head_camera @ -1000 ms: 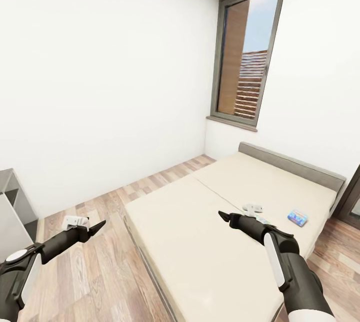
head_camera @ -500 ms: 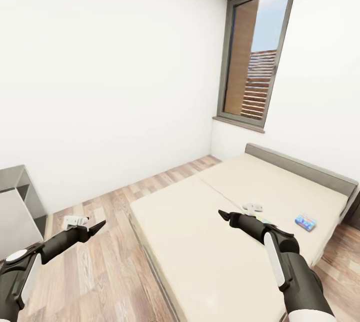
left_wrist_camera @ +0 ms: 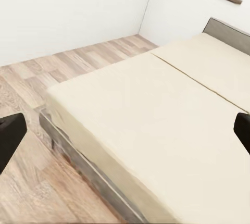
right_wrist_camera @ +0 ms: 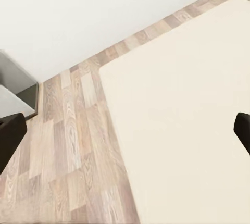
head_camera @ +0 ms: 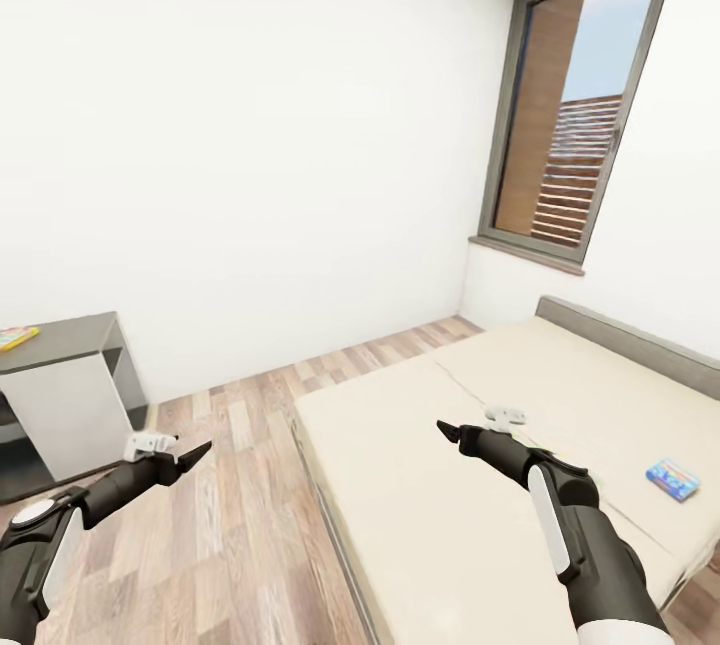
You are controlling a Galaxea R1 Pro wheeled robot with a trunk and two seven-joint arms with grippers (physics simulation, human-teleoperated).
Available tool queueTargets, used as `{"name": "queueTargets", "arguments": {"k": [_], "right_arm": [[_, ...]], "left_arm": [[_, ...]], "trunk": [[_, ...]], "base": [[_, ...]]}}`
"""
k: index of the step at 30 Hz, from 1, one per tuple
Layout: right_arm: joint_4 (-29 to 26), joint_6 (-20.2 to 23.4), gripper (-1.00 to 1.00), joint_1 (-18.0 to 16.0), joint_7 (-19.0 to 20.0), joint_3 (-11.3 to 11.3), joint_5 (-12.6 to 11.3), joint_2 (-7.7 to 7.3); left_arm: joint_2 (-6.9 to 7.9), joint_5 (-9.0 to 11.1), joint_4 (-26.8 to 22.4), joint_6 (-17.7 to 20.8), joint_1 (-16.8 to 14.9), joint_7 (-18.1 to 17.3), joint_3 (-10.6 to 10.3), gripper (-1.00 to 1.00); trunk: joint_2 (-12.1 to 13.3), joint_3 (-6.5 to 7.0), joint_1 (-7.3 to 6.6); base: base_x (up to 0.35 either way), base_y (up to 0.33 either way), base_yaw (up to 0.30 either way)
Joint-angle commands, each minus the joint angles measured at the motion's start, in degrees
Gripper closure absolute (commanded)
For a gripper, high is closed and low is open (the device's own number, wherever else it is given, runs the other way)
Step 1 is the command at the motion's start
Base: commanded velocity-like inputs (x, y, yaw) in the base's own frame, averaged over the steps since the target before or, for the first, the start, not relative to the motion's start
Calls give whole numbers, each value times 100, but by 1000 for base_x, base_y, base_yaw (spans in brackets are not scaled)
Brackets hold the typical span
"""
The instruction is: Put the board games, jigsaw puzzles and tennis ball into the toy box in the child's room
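Both pincers [head_camera: 195,452] [head_camera: 447,432] gape empty; blue board game [head_camera: 672,478] print unreadable, bed [head_camera: 430,505] cut off.

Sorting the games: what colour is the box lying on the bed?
Blue, with small multicoloured print; the board game on the bed shows best in the head view.
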Motion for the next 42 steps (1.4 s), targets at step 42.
{"name": "queueTargets", "arguments": {"k": [42], "right_arm": [[3, 47, -100, -3, 14, -17, -51, 5]], "left_arm": [[-2, 24, 1, 55, -5, -16, 8, -100]], "trunk": [[-7, -6, 3]], "base": [[-39, -39, 152]]}}
